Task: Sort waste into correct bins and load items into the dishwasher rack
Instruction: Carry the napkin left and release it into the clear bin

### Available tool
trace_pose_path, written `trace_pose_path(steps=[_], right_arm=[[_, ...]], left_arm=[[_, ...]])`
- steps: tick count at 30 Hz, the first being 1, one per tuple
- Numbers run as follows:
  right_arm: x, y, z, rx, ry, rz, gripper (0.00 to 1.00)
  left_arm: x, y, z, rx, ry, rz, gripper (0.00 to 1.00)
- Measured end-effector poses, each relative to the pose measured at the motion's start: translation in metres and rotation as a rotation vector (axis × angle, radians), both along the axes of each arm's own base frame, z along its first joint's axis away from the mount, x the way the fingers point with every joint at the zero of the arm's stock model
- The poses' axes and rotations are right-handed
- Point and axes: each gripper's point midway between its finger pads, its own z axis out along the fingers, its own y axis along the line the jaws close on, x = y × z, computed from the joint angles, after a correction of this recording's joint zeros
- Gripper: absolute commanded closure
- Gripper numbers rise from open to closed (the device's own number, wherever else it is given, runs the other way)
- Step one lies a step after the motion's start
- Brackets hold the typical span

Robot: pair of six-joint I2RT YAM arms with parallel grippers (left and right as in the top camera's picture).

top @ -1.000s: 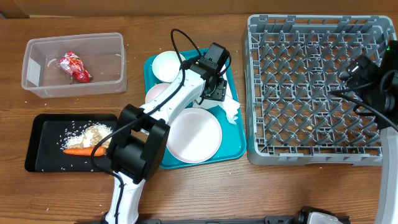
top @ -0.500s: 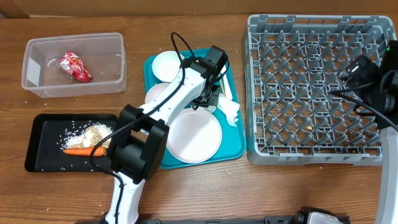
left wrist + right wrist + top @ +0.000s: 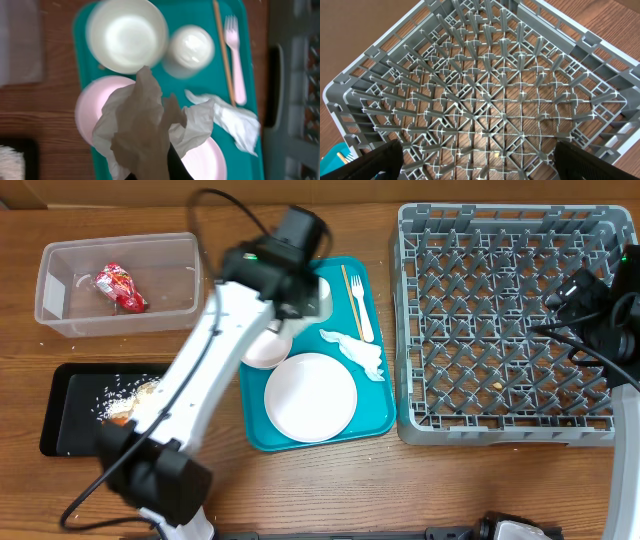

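Left fingers (image 3: 172,167) are clamped on a crumpled napkin (image 3: 142,125). It stretches away from them, long axis along the tray's length, held over the teal tray (image 3: 80,65) on the desk (image 3: 300,490). Beyond it we note a plate (image 3: 212,160), a second napkin (image 3: 232,122), a cup (image 3: 190,47) and a bowl (image 3: 126,35). The fork (image 3: 235,60) lies lengthwise, tines toward the tray's far end. Right fingers (image 3: 372,162) are wide apart, gripping nothing, over the rack (image 3: 485,90).
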Motion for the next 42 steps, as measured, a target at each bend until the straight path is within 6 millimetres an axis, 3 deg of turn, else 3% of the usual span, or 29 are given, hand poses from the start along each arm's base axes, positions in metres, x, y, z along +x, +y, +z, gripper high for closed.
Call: trace_pose_path(steps=[2, 9, 10, 11, 12, 13, 14, 18, 21, 25, 29, 34, 37, 42], right_arm=[[0.000, 0.000, 0.000, 0.000, 0.000, 0.000, 0.00], [0.000, 0.000, 0.000, 0.000, 0.000, 0.000, 0.00], [0.000, 0.000, 0.000, 0.000, 0.000, 0.000, 0.00], [0.000, 0.000, 0.000, 0.000, 0.000, 0.000, 0.00], [0.000, 0.000, 0.000, 0.000, -0.001, 0.000, 0.00], [0.000, 0.000, 0.000, 0.000, -0.001, 0.000, 0.00], [0.000, 0.000, 0.000, 0.000, 0.001, 0.000, 0.00], [0.000, 0.000, 0.000, 0.000, 0.000, 0.000, 0.00], [0.000, 0.000, 0.000, 0.000, 0.000, -0.001, 0.00], [0.000, 0.000, 0.000, 0.000, -0.001, 0.000, 0.00], [0.000, 0.000, 0.000, 0.000, 0.000, 0.000, 0.00], [0.000, 0.000, 0.000, 0.000, 0.000, 0.000, 0.00], [0.000, 0.000, 0.000, 0.000, 0.000, 0.000, 0.00], [0.000, 0.000, 0.000, 0.000, -0.001, 0.000, 0.00]], left_arm=[[0.011, 0.026, 0.008, 0.014, -0.035, 0.066, 0.96], [0.057, 0.155, 0.019, 0.062, -0.152, 0.377, 0.96], [0.061, 0.175, 0.020, 0.066, -0.167, 0.422, 0.92], [0.065, 0.194, 0.020, 0.068, -0.181, 0.462, 0.78], [0.068, 0.212, 0.019, 0.071, -0.191, 0.501, 0.52], [0.070, 0.231, 0.016, 0.077, -0.196, 0.539, 0.17], [0.071, 0.248, 0.013, 0.080, -0.197, 0.575, 0.00], [0.065, 0.303, -0.016, 0.087, -0.135, 0.684, 0.00], [0.058, 0.318, -0.042, 0.056, -0.060, 0.712, 0.00], [0.055, 0.311, -0.058, -0.037, 0.001, 0.691, 0.00], [0.059, 0.283, -0.060, -0.166, 0.030, 0.581, 0.00], [0.064, 0.239, -0.058, -0.290, 0.053, 0.427, 0.06], [0.065, 0.201, -0.056, -0.329, 0.077, 0.324, 0.04], [0.056, 0.109, -0.056, -0.333, 0.126, 0.024, 0.00]])
